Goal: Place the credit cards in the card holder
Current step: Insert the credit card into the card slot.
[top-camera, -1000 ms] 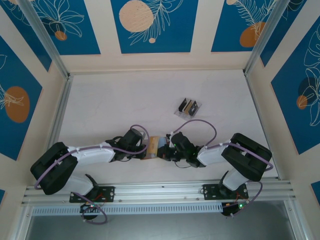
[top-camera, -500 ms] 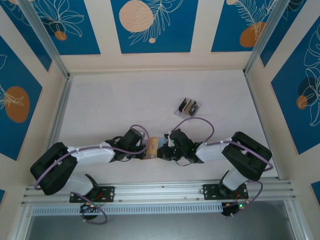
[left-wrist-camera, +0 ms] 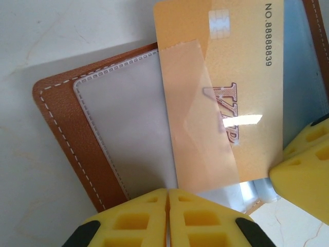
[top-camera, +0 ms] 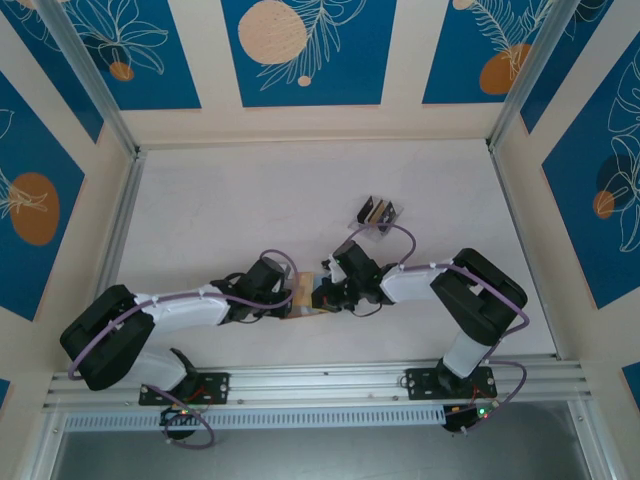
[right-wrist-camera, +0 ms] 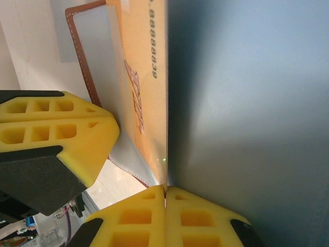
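Note:
The card holder [top-camera: 306, 303] is a brown stitched leather wallet lying open on the table between the two arms, its clear window pocket [left-wrist-camera: 128, 123] facing up. My left gripper [left-wrist-camera: 168, 194] is shut on the wallet's near edge. A gold credit card [left-wrist-camera: 241, 103] marked VIP lies slanted over the wallet, part of it under a clear flap. My right gripper [right-wrist-camera: 165, 188] is shut on that card's edge, with the gold face [right-wrist-camera: 141, 77] to its left. The two grippers [top-camera: 288, 300] [top-camera: 322, 293] nearly touch.
A small clear plastic tray [top-camera: 358, 222] with dark cards standing in it sits behind the right arm, close to its cable. A metal rail runs along the near edge, and patterned walls close in the white table.
The right arm has swung left and a little away from the rail, carrying the gold card further over the wallet. The left arm has held still.

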